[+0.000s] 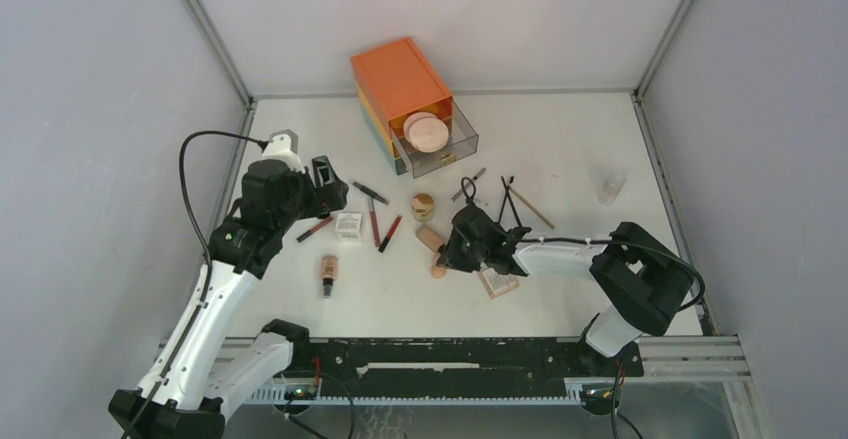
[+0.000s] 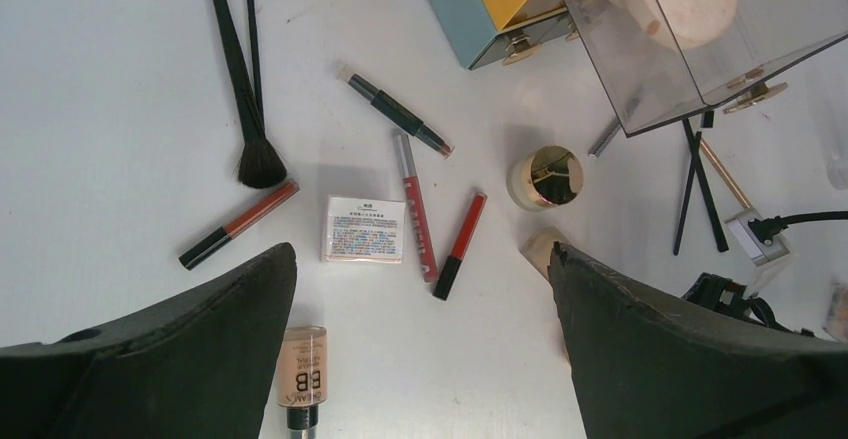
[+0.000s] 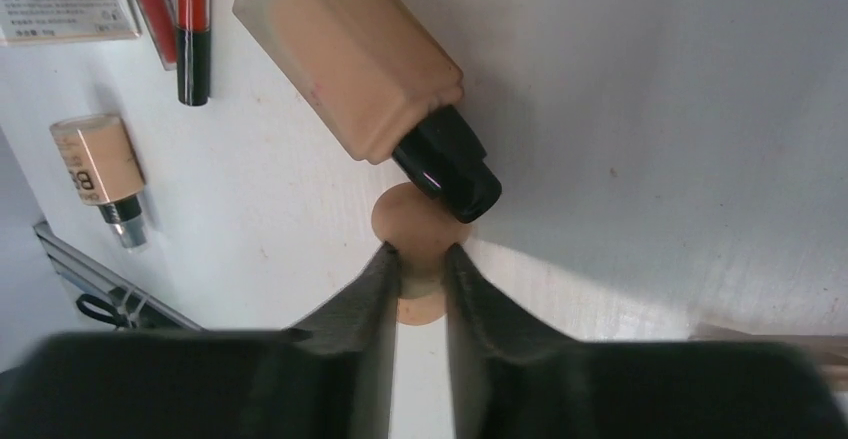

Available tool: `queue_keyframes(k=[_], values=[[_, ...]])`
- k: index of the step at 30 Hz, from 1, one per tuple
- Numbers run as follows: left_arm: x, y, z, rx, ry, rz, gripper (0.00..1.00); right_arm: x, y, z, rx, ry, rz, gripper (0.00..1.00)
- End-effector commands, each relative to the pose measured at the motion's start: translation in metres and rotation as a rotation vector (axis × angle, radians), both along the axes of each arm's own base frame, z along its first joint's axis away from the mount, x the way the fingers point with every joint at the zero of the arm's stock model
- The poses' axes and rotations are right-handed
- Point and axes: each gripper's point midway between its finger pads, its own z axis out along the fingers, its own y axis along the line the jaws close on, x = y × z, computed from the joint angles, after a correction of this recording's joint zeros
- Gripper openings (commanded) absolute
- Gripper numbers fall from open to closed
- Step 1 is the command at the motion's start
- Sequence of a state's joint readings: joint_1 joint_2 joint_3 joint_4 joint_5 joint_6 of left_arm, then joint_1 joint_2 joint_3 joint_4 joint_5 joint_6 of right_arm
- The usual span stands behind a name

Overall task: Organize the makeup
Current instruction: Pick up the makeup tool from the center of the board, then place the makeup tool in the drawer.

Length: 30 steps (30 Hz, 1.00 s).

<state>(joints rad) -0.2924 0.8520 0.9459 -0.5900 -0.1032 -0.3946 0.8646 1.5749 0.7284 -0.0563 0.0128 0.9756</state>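
Pinching near the table's (image 3: 650,109) near edge, the right gripper's (image 3: 422,255) jaws stand narrow, clamped on a small round peach sponge (image 3: 418,217) just beside the beige foundation bottle's (image 3: 345,59) black cap; the left gripper (image 2: 420,251) gapes wide, empty, farther off

The white desk top (image 1: 560,149) looks matt and faintly scuffed. The clear plastic drawer (image 2: 612,59) is glossy. The gold-capped round jar (image 2: 548,176) shines like metal. The beige foundation bottle (image 3: 345,54) has a frosted body and a glossy black cap. The small round peach piece (image 3: 415,221) looks matt, and the white printed box (image 2: 364,228) looks papery.
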Motion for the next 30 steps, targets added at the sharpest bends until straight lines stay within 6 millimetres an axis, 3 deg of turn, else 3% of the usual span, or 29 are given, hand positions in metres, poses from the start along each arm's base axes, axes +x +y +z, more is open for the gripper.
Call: queue_keyframes(k=[1,5,10,16,21,23,30], values=[[0.006,0.001,0.001,-0.003,-0.019,0.02,1.0,0.013,0.01,0.021,0.063,-0.023,-0.003,0.19],[0.008,0.02,0.003,0.073,-0.026,0.09,1.0,0.006,0.012,0.046,0.098,-0.057,0.07,0.08],[0.012,0.03,0.006,0.094,-0.009,0.129,1.0,0.007,-0.008,0.112,0.083,-0.226,0.127,0.07],[0.016,0.028,-0.01,0.087,0.059,0.14,1.0,0.067,-0.061,0.217,0.044,-0.514,-0.011,0.07],[0.012,0.024,-0.019,0.051,0.094,0.147,1.0,0.123,-0.074,0.276,0.087,-0.65,-0.091,0.08],[0.01,0.021,-0.027,0.03,0.119,0.146,1.0,0.145,-0.071,0.29,0.099,-0.675,-0.106,0.08],[-0.001,0.017,-0.043,-0.009,0.161,0.146,1.0,0.211,-0.029,0.287,0.116,-0.664,-0.051,0.12]])
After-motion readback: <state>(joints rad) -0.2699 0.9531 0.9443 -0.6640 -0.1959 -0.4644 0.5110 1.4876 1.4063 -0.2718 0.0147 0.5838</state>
